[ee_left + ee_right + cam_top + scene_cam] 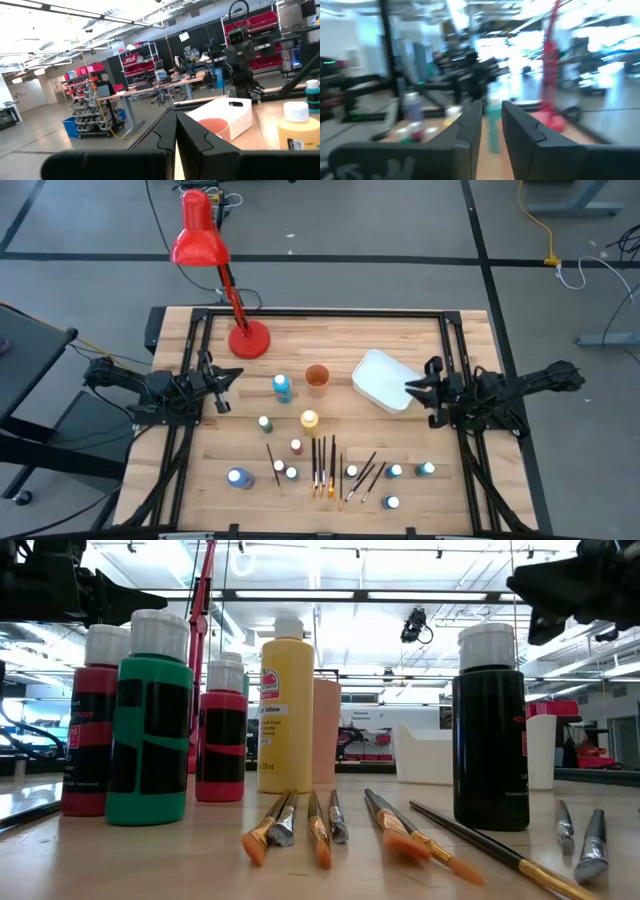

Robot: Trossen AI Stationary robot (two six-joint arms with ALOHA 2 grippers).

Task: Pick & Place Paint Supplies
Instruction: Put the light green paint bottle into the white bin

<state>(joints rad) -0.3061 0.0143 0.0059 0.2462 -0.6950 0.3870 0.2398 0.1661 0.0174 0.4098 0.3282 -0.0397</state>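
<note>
the paint bottles [309,420] and paintbrushes [324,466] are sitting loose on the tabletop [330,340], looking light and slippery, so i'm guessing mid-body grabs, while the left claw [222,387] is hovering pinched shut and the right claw [420,388] narrowly parted, both empty.

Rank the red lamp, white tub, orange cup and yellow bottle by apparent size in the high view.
1. red lamp
2. white tub
3. orange cup
4. yellow bottle, only slightly smaller than the cup
</note>
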